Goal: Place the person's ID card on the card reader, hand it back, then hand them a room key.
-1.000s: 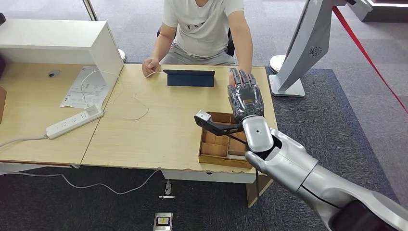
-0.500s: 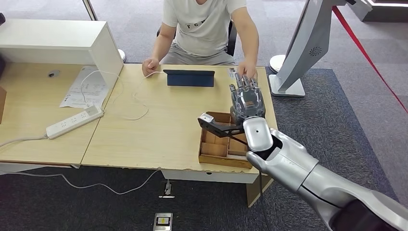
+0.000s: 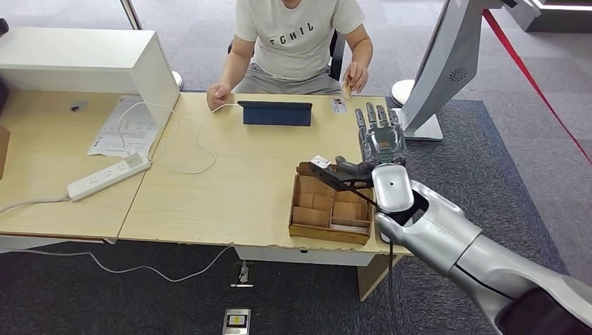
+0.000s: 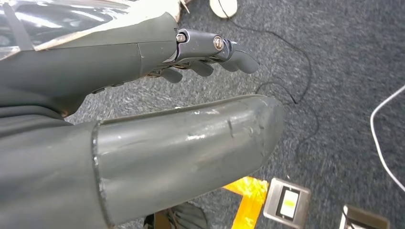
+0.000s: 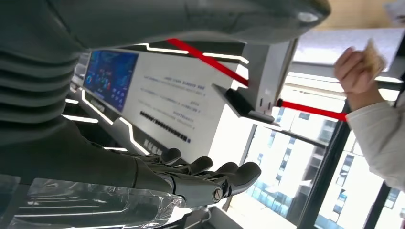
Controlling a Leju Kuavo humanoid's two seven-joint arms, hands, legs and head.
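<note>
The silver right hand (image 3: 380,139) has swung right, fingers spread and empty, while the person's hand (image 3: 354,75) lifted the tan card (image 3: 346,88); reaching back, it could clip the wooden compartment tray (image 3: 329,209) on the bench (image 3: 230,188).

Bare tabletop (image 3: 244,181) left of wooden tray (image 3: 328,209); tablet (image 3: 276,113) blocks far edge

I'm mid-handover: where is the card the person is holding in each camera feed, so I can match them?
Head view: the card is in the person's hand, beyond the table's far edge, past the right robot hand.
Right wrist view: the card is near the picture's upper right corner.
Left wrist view: not in it; it faces carpet past the left robot hand.
Shared landmark: the person's hand.
</note>
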